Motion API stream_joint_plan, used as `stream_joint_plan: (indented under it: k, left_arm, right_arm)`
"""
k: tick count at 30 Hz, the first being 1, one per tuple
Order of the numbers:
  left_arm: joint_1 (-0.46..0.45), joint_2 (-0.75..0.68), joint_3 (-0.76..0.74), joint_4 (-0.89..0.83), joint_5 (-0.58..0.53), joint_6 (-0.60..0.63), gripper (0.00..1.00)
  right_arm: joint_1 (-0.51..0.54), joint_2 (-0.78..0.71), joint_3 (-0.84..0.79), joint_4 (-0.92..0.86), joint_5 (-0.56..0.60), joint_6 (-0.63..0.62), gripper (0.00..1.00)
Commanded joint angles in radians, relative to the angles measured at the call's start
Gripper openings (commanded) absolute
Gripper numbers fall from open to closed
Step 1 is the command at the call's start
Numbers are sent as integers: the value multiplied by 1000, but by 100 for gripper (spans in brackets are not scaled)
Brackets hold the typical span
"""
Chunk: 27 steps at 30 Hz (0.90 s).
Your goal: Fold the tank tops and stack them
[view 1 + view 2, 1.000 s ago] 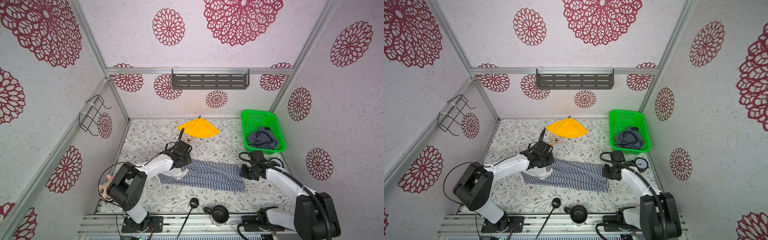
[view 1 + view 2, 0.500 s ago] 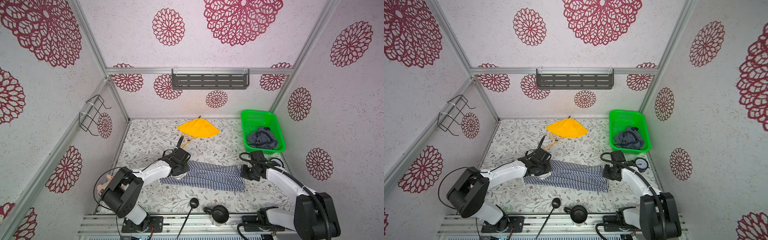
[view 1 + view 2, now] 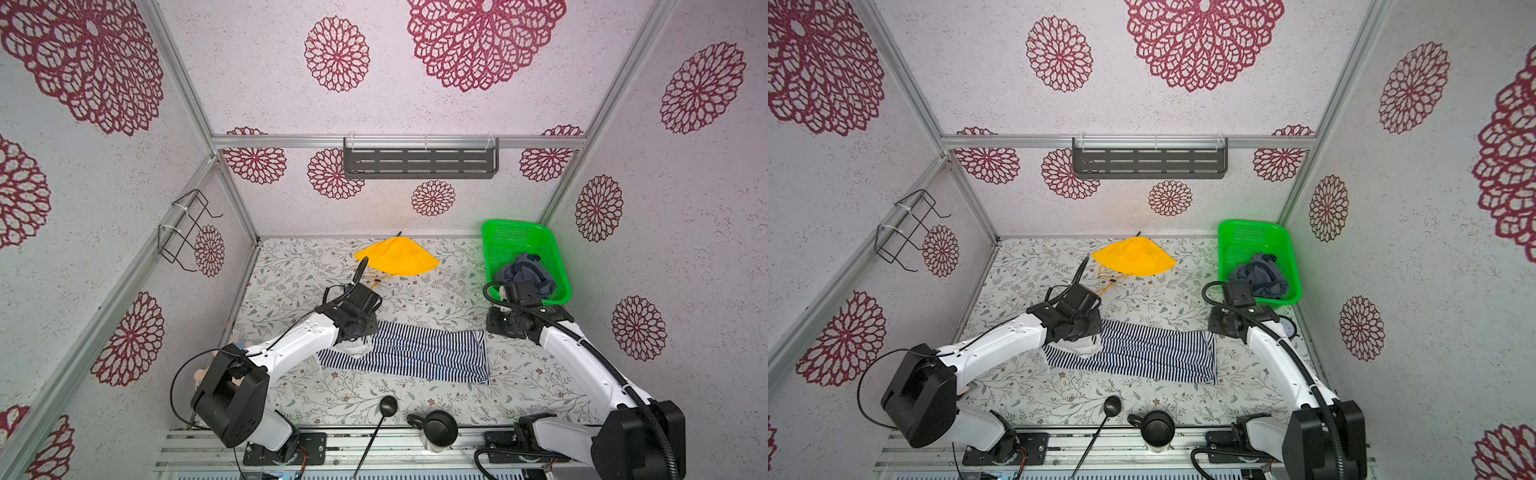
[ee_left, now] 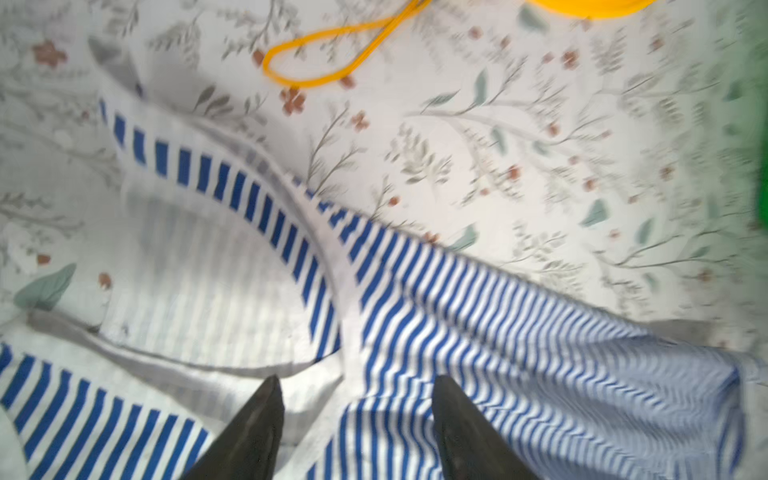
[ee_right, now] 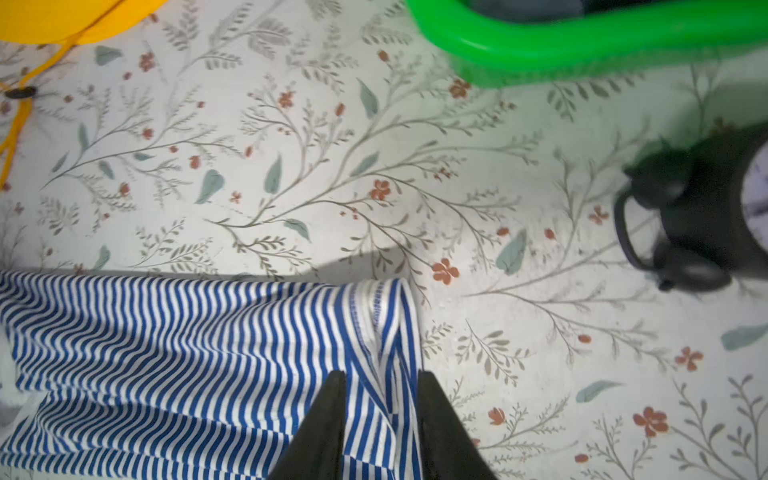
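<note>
A navy-and-white striped tank top lies on the table as a long band, folded lengthwise. My left gripper hovers over its neck end with the jaws wide apart and nothing pinched; the striped cloth lies flat under the fingers. My right gripper stands above the hem corner, open by a narrow gap, with a loose ridge of striped hem below the fingers. A blue-grey tank top lies crumpled in the green basket.
A yellow hat with a cord lies at the back middle. A black ladle and a black mug are at the front edge. A black clock stands right of the hem, near the basket.
Both grippers were shut on the striped top's far edge. The right one has risen, and the jaws of both have parted, the left one widely, the right one a little.
</note>
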Motion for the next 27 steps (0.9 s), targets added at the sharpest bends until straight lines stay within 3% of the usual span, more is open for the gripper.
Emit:
stream_joint_plan:
  k: [1,6,13,27]
  left_arm:
    - [-5,116,97,55,26,48,55]
    - [-12,293,143,179,101,14,51]
    - [-12,343,44,244,102,-40,48]
    - [53,419,2,307,81,-46,45]
  right_arm:
    - [93,102,32,40,24,15,27]
    - [123,198,20,128,2,41,22]
    - [105,271,-38,177,11,47,16]
    - [-92,261,-106,191,77,-39,14]
